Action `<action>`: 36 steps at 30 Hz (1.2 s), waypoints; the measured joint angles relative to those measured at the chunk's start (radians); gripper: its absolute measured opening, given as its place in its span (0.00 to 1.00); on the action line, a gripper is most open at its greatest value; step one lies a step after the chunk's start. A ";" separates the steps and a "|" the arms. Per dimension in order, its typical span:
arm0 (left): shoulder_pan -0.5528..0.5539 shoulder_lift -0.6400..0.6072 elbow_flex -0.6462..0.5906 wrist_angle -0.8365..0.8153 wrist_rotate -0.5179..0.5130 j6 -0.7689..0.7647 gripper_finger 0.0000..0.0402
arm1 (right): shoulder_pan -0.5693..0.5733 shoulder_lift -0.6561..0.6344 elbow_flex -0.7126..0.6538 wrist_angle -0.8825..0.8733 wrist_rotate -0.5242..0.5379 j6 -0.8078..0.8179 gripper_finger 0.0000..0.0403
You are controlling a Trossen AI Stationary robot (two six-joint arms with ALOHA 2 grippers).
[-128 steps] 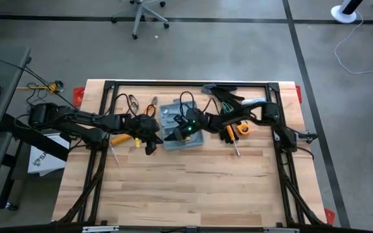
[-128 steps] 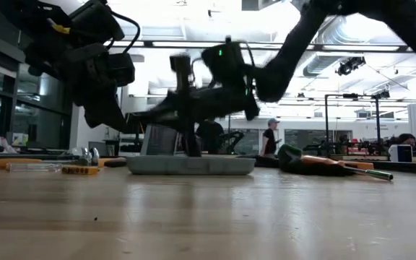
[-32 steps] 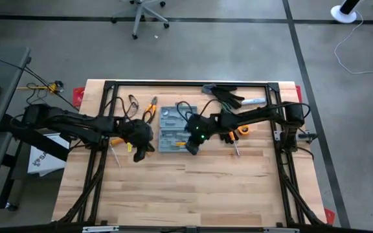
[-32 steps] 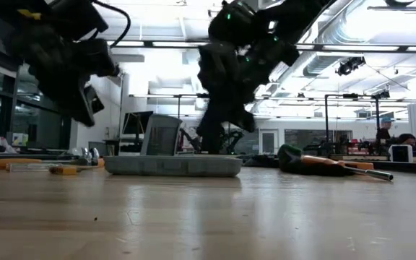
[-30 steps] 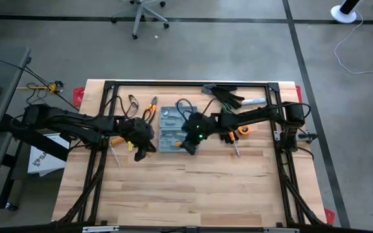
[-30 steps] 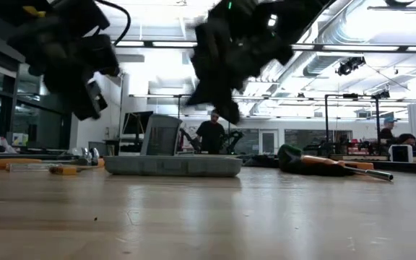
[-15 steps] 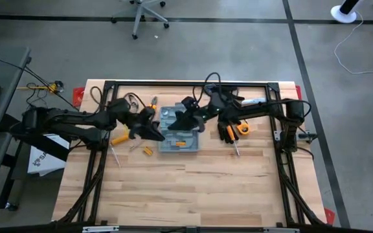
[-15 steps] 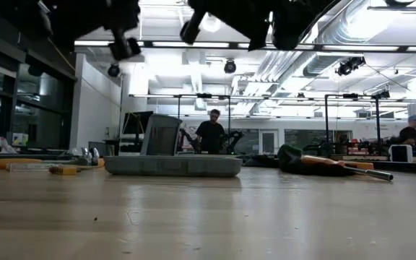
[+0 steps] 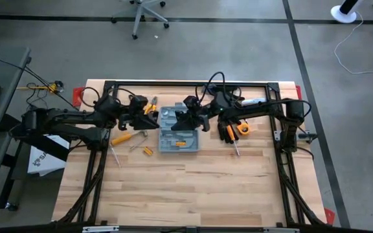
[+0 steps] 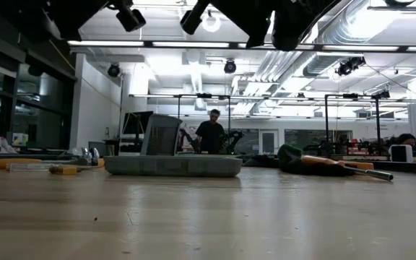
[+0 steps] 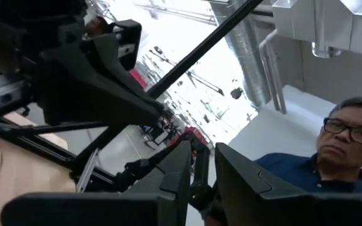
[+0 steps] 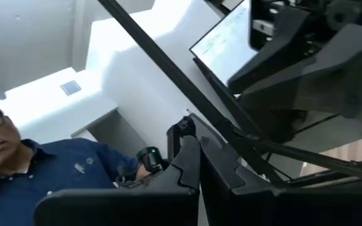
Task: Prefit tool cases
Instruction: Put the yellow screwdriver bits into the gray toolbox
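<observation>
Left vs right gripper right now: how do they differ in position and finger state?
Left gripper hangs over the table's left part, beside the tool case's left edge; right gripper hangs over the case's far half. In the wrist views, the left fingers show a narrow gap; the right fingers are pressed shut. Shared: both are raised, holding nothing, pointing up toward a person.
</observation>
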 joint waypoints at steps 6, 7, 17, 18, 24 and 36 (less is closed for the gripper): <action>0.000 0.000 0.000 0.003 0.001 0.005 0.16 | 0.000 0.000 0.000 0.057 -0.022 0.045 0.00; 0.000 0.000 0.000 0.002 0.003 0.006 0.16 | 0.000 0.000 0.000 0.058 -0.028 0.049 0.00; 0.000 0.000 0.000 -0.064 0.013 0.051 0.16 | 0.000 0.000 0.000 0.056 -0.060 0.071 0.00; 0.000 0.000 0.000 -0.070 0.014 0.051 0.16 | 0.000 0.000 0.000 0.052 -0.061 0.071 0.00; 0.000 0.000 0.000 -0.213 0.057 0.116 0.16 | -0.001 0.000 0.000 -0.015 -0.138 0.048 0.00; -0.006 0.001 0.000 -0.923 0.053 0.486 0.16 | 0.006 0.000 0.000 -0.860 -0.065 -0.367 0.00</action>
